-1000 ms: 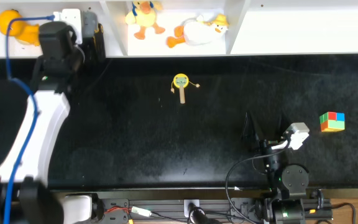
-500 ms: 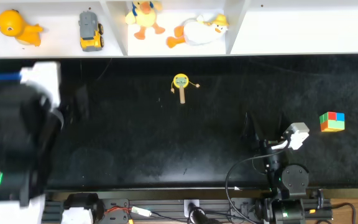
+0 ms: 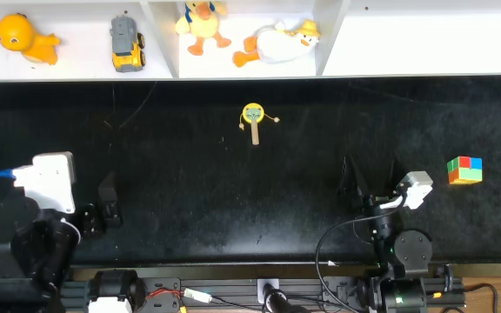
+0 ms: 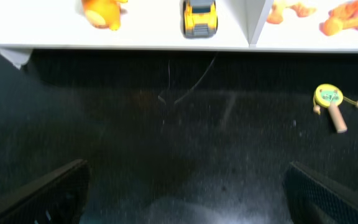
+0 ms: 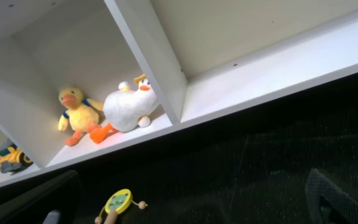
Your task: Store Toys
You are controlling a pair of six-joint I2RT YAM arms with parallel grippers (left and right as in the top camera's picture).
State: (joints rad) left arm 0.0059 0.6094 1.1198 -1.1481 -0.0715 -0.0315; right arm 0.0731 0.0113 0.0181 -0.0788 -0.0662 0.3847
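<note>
Work surface: black mat (image 3: 233, 200) in front of a white shelf unit (image 3: 407, 48) that runs along its far edge.
Shelf, left compartment: orange duck (image 3: 24, 36) and yellow toy truck (image 3: 126, 43) stand side by side, apart from each other.
Shelf, middle compartment: yellow plush duck (image 3: 202, 22) sits next to a white plush goose (image 3: 278, 42); the two are close, and contact cannot be confirmed.
Toy on mat, centre: small yellow rattle drum (image 3: 253, 117) with a wooden handle lies flat near the shelf front, below the middle compartment, with its handle pointing away from the shelf.
Toy on mat, right: multicoloured cube (image 3: 464, 170) rests on the mat, well apart from the rattle drum and outside the shelf.
Left gripper (image 4: 188, 168): high over the mat at the near left, close to its arm's base, facing the left compartment; jaws spread wide, nothing between them.
Right gripper (image 5: 191, 177): near its arm's base at the near right, aimed toward the shelf; jaws spread wide, nothing between them. The cube lies to its right, not touching it.
Contact: neither gripper touches any toy.
</note>
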